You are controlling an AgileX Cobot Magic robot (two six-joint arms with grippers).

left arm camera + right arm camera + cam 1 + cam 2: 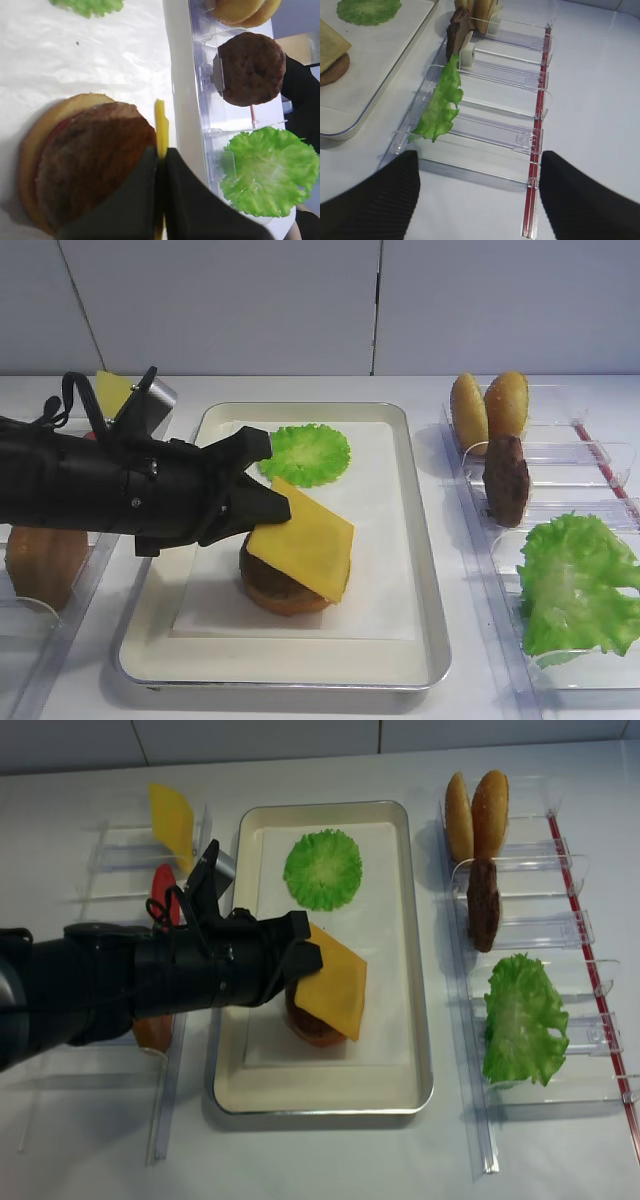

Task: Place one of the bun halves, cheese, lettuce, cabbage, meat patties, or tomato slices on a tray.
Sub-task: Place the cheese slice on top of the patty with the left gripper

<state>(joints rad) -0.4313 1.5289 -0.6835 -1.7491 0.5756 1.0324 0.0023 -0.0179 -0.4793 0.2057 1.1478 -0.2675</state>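
My left gripper [272,485] is shut on a corner of the yellow cheese [305,540]. The slice hangs tilted over a meat patty [95,155], which lies on a bun half [290,602] in the silver tray [425,570]. In the left wrist view the cheese [160,125] shows edge-on between the closed fingertips. A round green leaf [305,453] lies at the far end of the tray. My right gripper [479,165] stands open over the bare table, just short of the clear rack with the lettuce [442,102]; nothing is between its fingers.
The right rack [520,935] holds two bun halves [488,405], a patty [507,478] and a lettuce leaf [575,580]. The left rack holds another cheese slice [172,820], a red tomato slice [163,885] and a bun [45,560], partly behind my left arm.
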